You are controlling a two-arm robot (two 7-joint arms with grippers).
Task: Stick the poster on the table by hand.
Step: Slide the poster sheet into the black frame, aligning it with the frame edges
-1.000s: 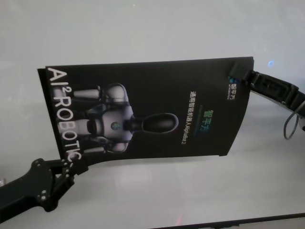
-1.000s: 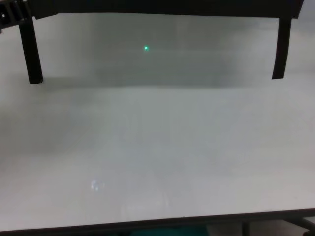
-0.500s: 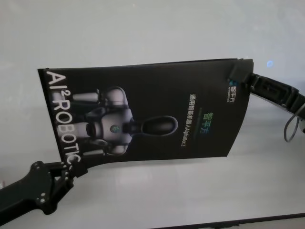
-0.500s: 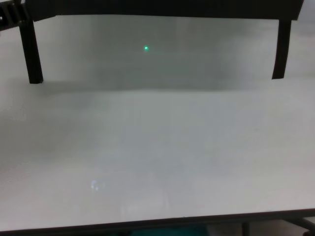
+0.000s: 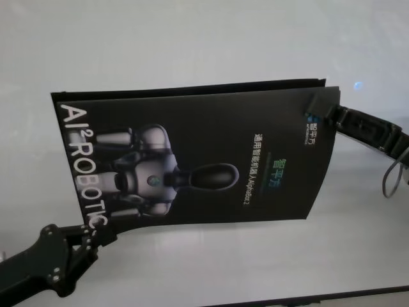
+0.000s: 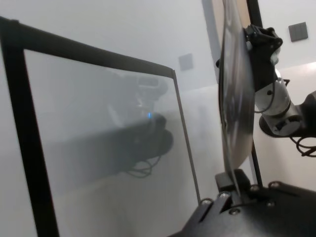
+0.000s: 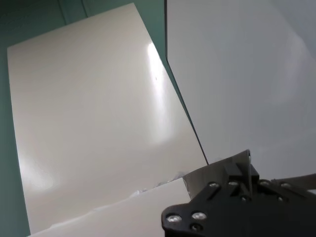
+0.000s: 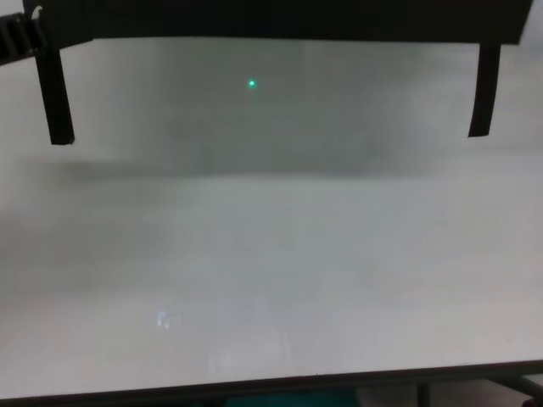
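Observation:
The poster, a glossy black sheet with white lettering and a silver-grey robot image, hangs in the air above the table, held by both arms. My left gripper is shut on its near left corner. My right gripper is shut on its far right corner. In the left wrist view the poster shows edge-on above my left gripper. In the chest view its dark edge spans the top, above the table. The sheet bows slightly.
Two narrow black strips show below the poster's edge in the chest view. A loose grey cable loops off my right arm. The table's dark near edge runs along the bottom.
Both grippers have carried the poster slightly nearer and lower. It lies flatter toward the head camera, and its edge fills more of the chest view's top.

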